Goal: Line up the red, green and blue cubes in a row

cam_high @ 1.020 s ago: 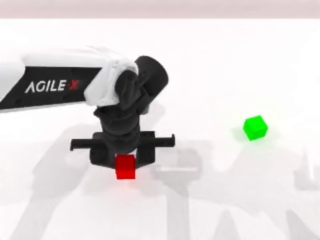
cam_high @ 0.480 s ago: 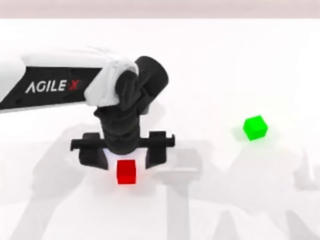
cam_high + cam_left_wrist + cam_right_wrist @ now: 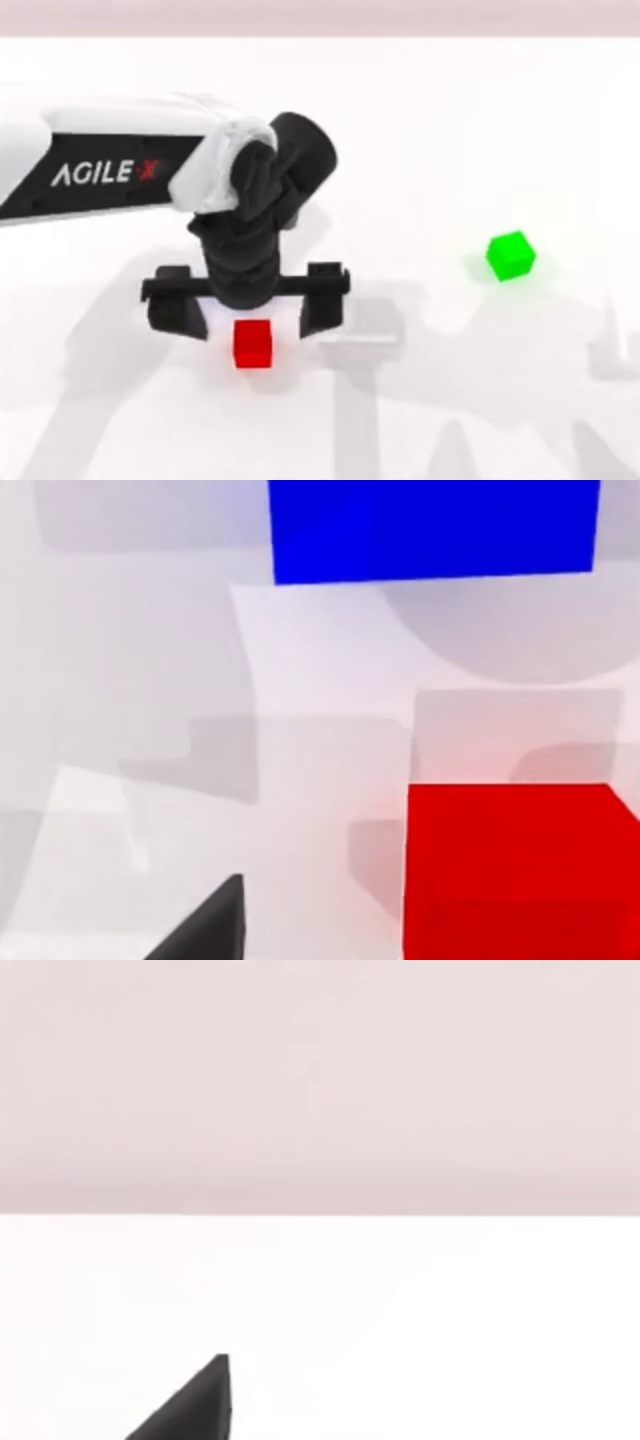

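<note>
Top view: left gripper [image 3: 247, 312] spread wide above freed red cube [image 3: 252, 343].

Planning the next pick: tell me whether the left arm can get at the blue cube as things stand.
Probably yes. The left gripper hangs open just behind the red cube, and the left wrist view shows the blue cube close beyond it, with bare table between. The top view hides it under the arm.

Red cube [image 3: 252, 343] rested flat on table left of centre, green cube [image 3: 511, 255] lay well apart toward right side, blue cube [image 3: 433, 528] sat near red cube, apart.
</note>
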Controlling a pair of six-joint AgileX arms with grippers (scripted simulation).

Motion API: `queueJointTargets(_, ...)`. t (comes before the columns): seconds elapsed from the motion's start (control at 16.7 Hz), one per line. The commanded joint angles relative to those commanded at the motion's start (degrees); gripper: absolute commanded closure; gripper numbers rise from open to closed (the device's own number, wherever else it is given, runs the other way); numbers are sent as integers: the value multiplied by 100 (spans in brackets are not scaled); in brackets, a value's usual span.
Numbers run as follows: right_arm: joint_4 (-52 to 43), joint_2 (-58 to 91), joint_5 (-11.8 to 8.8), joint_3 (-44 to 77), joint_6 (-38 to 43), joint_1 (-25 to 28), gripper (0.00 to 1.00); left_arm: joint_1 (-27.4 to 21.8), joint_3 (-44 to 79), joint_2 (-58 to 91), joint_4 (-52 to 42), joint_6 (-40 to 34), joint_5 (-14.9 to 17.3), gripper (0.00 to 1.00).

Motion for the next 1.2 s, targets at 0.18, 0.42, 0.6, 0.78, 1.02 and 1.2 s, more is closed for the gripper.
queueJointTargets(0.18,0,0,0,0,0,0,0,-3,186,-72,-236,-8,-1,0)
queueJointTargets(0.42,0,0,0,0,0,0,0,47,731,-371,-1176,-48,-2,0)
queueJointTargets(0.6,0,0,0,0,0,0,0,71,949,-525,-1476,-51,-4,0)
queueJointTargets(0.78,0,0,0,0,0,0,0,42,935,-504,-1461,-50,-4,0)
queueJointTargets(1.02,-247,353,-10,347,9,85,0,215,617,-846,-1256,-35,-21,0)
queueJointTargets(1.2,-828,1251,-13,1221,26,261,0,623,-106,-1712,-771,21,-47,0)
